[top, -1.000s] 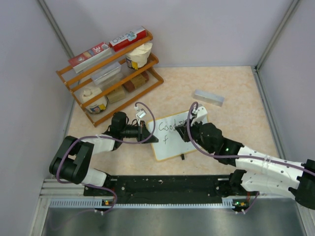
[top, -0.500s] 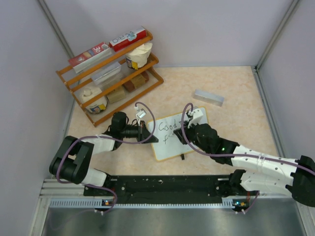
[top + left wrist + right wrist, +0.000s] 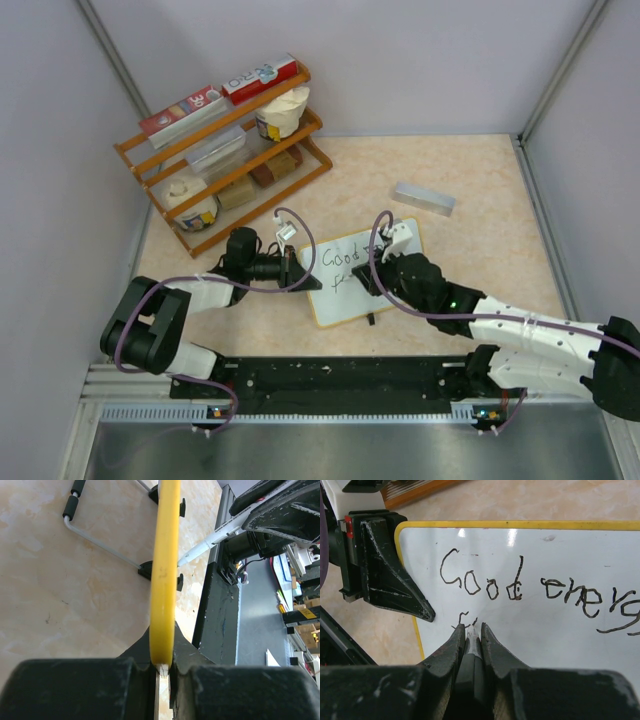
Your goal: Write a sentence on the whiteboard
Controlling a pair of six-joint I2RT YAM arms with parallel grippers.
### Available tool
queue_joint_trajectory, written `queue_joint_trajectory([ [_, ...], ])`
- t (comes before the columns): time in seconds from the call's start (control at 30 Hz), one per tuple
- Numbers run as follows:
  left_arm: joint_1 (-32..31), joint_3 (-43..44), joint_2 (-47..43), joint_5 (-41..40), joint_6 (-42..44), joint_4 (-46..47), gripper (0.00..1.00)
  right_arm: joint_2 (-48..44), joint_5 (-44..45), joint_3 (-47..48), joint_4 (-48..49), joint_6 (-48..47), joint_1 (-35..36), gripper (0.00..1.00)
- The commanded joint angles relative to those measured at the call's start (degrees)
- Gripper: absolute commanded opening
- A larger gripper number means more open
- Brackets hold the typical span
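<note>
Whiteboard (image 3: 345,297) mid-table, between both arms. Left gripper (image 3: 162,666) pinched shut on its frame edge; brace board firmly. Right gripper (image 3: 472,632) closed tight on marker (image 3: 473,652), tip at start of line 2 of sentence (image 3: 520,587). You want light, even pressure and small strokes under "Good".

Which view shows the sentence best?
Right wrist: the sentence is close up, "Good energ" legible, with a second line begun at the marker tip. Top shows it small and partly behind the right arm. Left wrist sees only the board edge-on, no lettering.
</note>
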Motion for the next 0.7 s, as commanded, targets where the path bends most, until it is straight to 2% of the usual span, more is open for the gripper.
queue_joint_trajectory([
  [0.0,-0.45,0.69,-0.57,-2.92,3.06,-1.57,0.0,0.14,0.29,-0.9,-0.74,-0.07,-0.64,0.0],
  [0.67,-0.53,0.69,-0.65,-2.92,3.06,-1.57,0.0,-1.88,1.25,-1.69,-2.85,-0.25,-0.72,0.0],
])
